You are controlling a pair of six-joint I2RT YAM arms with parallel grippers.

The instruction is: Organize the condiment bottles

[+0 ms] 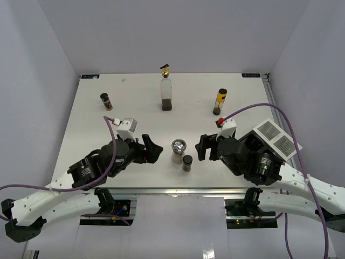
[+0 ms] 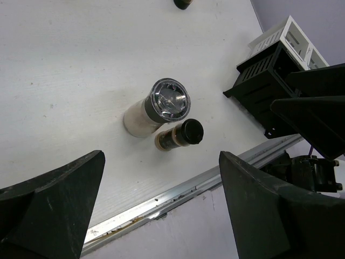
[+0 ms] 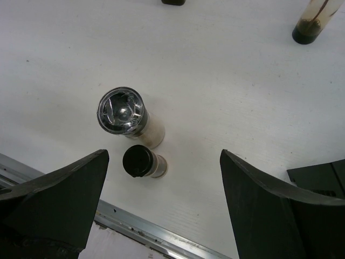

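Note:
A chrome-topped shaker (image 1: 178,149) and a small dark black-capped jar (image 1: 187,163) stand side by side near the table's front edge. My left gripper (image 1: 153,150) is open and empty just left of them. My right gripper (image 1: 202,147) is open and empty just right of them. Both wrist views show the shaker (image 2: 161,105) (image 3: 126,116) and jar (image 2: 180,135) (image 3: 141,162) ahead of the open fingers. A tall clear glass bottle with a gold spout (image 1: 167,89), a slim yellow-labelled bottle (image 1: 220,101) and a second small dark jar (image 1: 106,101) stand apart at the back.
A black compartmented rack (image 2: 264,91) with white boxes (image 1: 275,137) beside it sits at the right edge, largely under my right arm. The table's metal front edge (image 3: 161,237) runs close below both grippers.

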